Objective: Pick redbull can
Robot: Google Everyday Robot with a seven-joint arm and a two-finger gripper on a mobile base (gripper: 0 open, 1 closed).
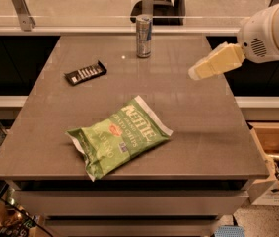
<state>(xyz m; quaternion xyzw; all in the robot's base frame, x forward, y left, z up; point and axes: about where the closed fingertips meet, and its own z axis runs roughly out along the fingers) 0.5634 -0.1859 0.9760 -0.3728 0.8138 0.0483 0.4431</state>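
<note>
The redbull can (143, 36) is a slim silver-and-blue can with a silver top. It stands upright near the far edge of the grey table (188, 112), about in the middle. My gripper (198, 71) comes in from the right on a white arm, its pale yellow fingers pointing left over the table's right side. It is well to the right of the can and a little nearer the camera, touching nothing.
A flat black snack bar (85, 72) lies on the left of the table. A green chip bag (118, 135) lies in the front middle. A glass barrier with metal posts (19, 6) runs behind the table. An open cardboard box (277, 167) sits at the right.
</note>
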